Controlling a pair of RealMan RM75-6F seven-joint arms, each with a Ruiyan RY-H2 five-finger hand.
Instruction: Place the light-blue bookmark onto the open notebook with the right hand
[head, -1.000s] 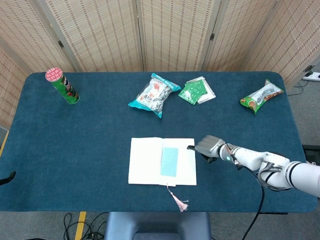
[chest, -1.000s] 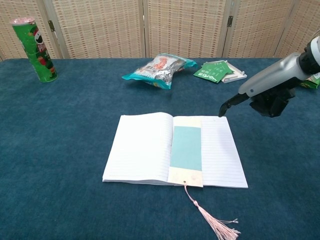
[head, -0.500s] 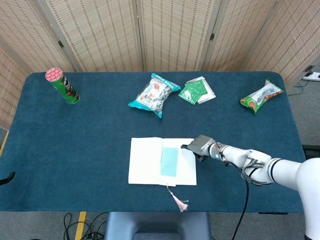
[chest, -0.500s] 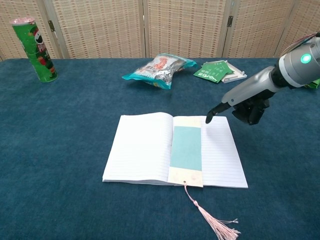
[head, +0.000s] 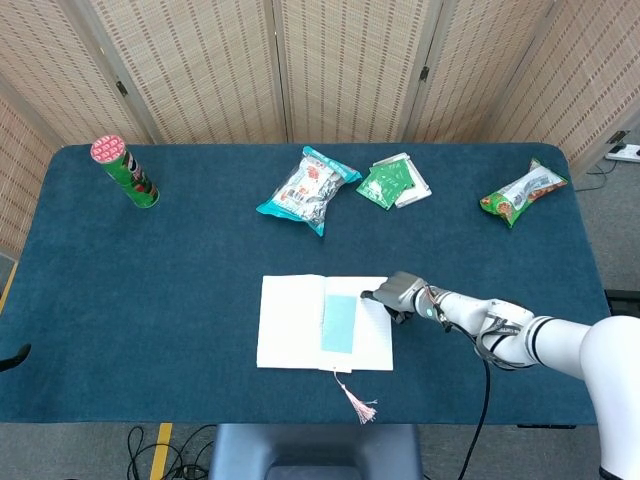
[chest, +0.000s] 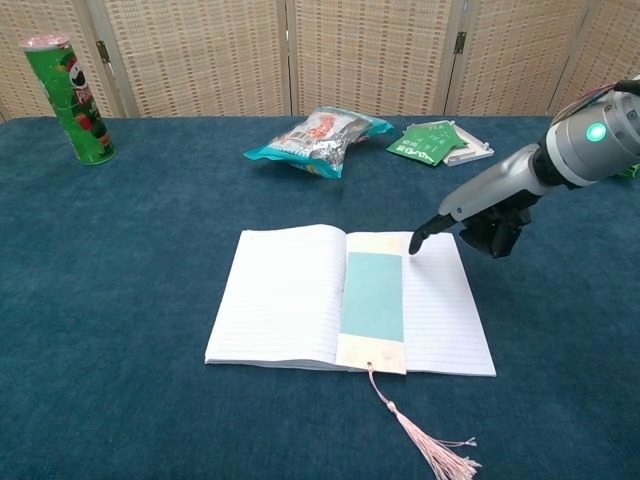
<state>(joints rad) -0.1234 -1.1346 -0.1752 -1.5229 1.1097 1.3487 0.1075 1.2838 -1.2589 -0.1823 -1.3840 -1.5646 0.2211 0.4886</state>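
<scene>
The bookmark (chest: 372, 296) lies flat along the notebook (chest: 285, 290) fold, centre frame, tassel (chest: 425, 446) trailing off the lower edge. I judge it thin, light card, best nudged by its edge. My right hand (chest: 482, 215) holds nothing, one finger (chest: 422, 238) pointing at the top of the right page.

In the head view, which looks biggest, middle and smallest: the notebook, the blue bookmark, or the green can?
1. notebook
2. and 3. unsure: light-blue bookmark and green can look alike in size.
</scene>
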